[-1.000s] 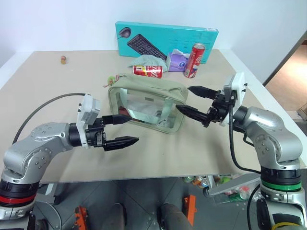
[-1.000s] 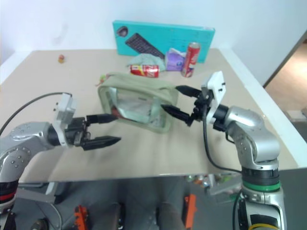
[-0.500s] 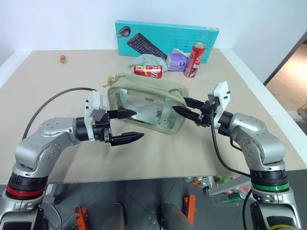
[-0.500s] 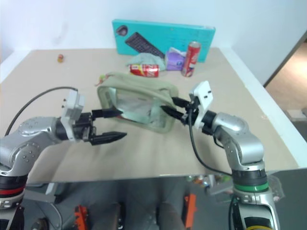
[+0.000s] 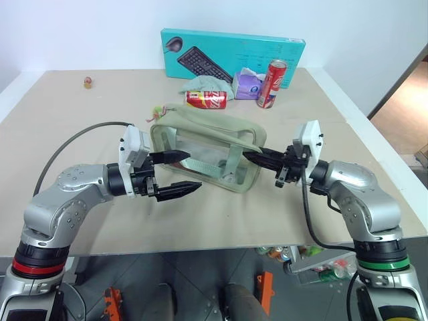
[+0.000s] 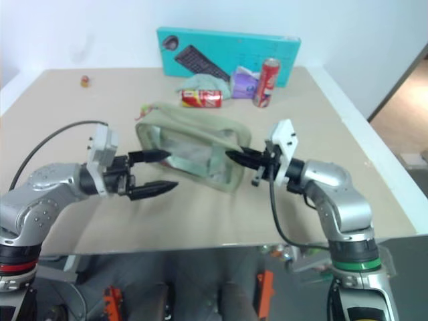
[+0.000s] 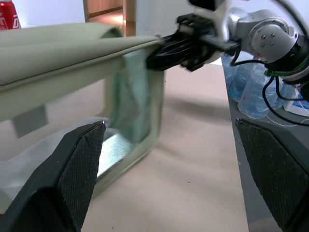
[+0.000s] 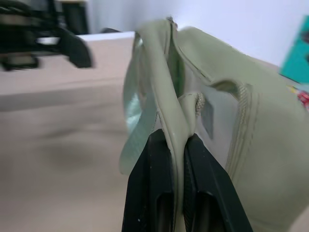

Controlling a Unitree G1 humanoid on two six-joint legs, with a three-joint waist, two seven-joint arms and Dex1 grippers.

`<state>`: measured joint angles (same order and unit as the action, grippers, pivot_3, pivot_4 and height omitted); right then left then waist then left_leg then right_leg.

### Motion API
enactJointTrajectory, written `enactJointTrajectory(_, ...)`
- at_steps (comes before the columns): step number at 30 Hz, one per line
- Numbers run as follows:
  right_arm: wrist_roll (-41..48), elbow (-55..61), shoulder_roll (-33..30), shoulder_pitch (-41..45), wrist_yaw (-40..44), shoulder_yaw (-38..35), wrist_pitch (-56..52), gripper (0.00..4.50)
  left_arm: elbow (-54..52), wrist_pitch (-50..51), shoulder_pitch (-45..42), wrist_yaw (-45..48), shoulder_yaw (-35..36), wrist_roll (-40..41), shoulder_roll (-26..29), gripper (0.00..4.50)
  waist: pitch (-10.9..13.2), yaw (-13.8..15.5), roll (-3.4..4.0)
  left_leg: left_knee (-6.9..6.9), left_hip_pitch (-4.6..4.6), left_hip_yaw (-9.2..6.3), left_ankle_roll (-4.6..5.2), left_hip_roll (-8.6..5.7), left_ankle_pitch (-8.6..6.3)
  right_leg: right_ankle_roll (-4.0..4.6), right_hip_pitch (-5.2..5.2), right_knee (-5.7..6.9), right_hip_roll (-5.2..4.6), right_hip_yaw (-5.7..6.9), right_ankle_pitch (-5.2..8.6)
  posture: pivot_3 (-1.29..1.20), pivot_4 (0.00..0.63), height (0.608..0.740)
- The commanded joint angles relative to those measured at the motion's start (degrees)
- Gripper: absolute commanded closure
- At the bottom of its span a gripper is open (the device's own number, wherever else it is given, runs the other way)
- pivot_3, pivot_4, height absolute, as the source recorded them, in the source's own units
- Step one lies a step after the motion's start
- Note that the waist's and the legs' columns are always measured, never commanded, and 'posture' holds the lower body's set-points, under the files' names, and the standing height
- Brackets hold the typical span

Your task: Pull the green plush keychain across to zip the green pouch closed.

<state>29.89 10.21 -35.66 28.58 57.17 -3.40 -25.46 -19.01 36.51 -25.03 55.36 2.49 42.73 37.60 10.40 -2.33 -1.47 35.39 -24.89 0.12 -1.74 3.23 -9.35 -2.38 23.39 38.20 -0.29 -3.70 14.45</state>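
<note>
The green pouch [image 5: 200, 148] stands mid-table, its top flap loose and its clear side panel facing me. The green plush keychain [image 5: 157, 109] lies by the pouch's far left corner. My right gripper [image 5: 251, 156] is shut on the fabric edge at the pouch's right end; in the right wrist view both fingers [image 8: 150, 162] pinch that pale green seam. My left gripper [image 5: 194, 171] is open at the pouch's front left, one fingertip against the clear panel and the other out over the table. The left wrist view shows the pouch [image 7: 72, 53] between its wide-apart fingers [image 7: 79, 162], with the right gripper [image 7: 161, 53] clamped on the far end.
At the back stand a teal keyboard box [image 5: 231, 57], an upright red can [image 5: 271, 83], a lying red can [image 5: 206, 99], a purple tissue pack [image 5: 246, 85] and a pale green cloth [image 5: 200, 83]. A small object [image 5: 87, 83] sits far left. The table's right edge [image 5: 374, 140] runs behind my right arm.
My right gripper has moved in to the pouch's right end and shut on its fabric edge. The left gripper stays open at the pouch's front left.
</note>
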Motion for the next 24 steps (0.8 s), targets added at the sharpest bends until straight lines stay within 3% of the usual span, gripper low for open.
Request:
enactJointTrajectory(1,2.7,-2.4,-3.6,4.1,6.8,-3.6,3.4,4.48,-0.5,-0.5,-0.5,0.1,1.3,0.1,0.4,0.00,0.0,0.0,0.00,0.00,0.00,0.01,0.00,0.00,0.00,0.00,0.00,0.00,0.00,-0.01,0.00,0.00,0.150,0.740)
enactJointTrajectory(9,-3.1,-20.2,-6.2,11.0,17.1,-1.0,13.9,4.48,-0.4,-0.3,-0.6,0.4,1.5,0.1,1.0,0.00,0.0,0.0,0.00,0.00,0.07,0.00,0.00,0.00,0.00,0.02,-0.05,0.00,0.01,0.01,-0.02,0.00,0.150,0.740)
enactJointTrajectory(17,-3.0,-16.3,-4.7,8.1,14.7,-1.6,13.9,4.48,-2.4,0.6,0.1,-2.0,3.7,1.8,1.2,0.00,0.0,-0.1,0.00,-0.01,0.06,0.00,0.01,0.01,-0.01,0.02,-0.04,0.01,0.01,0.00,0.00,0.00,0.150,0.740)
enactJointTrajectory(24,0.2,-4.7,-6.4,0.7,12.7,-2.9,8.3,4.48,-5.2,7.6,-0.9,-9.4,11.1,11.8,1.7,0.00,0.0,-0.2,0.00,0.00,0.10,0.01,0.01,0.04,0.00,0.01,-0.06,0.02,0.02,-0.01,-0.02,0.00,0.150,0.740)
